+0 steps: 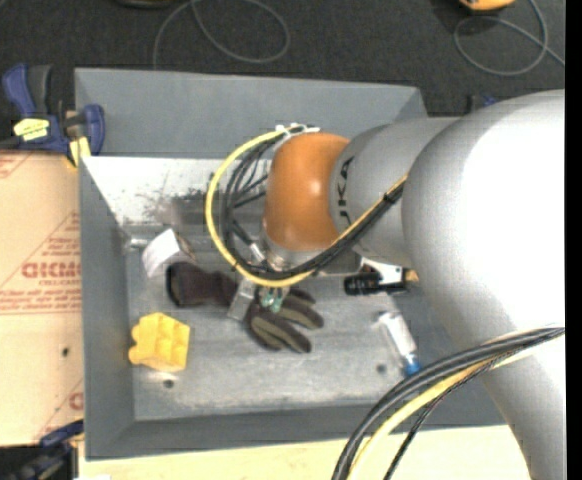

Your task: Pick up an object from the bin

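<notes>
My gripper hangs low in the middle of the bin, mostly hidden under the arm's wrist. It sits right over a dark brown glove, whose cuff lies to the left and whose finger parts spread toward the lower right. A small white cylinder lies just beyond the cuff at the upper left.
A yellow knobbed block rests near the bin's lower left corner. A black marker lies to the right of the gripper. Further right, near the wall, is a clear tube with a blue tip. The arm covers the bin's right side.
</notes>
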Controlling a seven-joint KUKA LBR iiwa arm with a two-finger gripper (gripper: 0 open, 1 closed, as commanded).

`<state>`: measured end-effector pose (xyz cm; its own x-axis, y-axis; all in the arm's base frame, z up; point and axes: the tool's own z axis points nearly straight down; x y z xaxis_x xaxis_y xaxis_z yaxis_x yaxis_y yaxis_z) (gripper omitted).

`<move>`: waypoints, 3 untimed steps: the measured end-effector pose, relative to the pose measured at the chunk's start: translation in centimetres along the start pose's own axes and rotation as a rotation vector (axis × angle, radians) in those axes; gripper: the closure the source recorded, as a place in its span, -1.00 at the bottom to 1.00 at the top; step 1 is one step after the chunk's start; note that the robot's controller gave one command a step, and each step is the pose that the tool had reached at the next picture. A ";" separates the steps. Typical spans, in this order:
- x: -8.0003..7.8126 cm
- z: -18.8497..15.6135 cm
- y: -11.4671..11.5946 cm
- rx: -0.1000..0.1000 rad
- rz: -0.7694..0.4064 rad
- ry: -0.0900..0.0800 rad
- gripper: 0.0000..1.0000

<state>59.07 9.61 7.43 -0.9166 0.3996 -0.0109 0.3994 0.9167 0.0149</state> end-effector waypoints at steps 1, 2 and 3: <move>0.1 -0.7 -0.1 0.003 0.000 0.005 1.00; 0.2 -2.7 -0.1 0.004 -0.001 0.007 1.00; -0.1 -4.1 0.0 -0.001 -0.001 0.000 1.00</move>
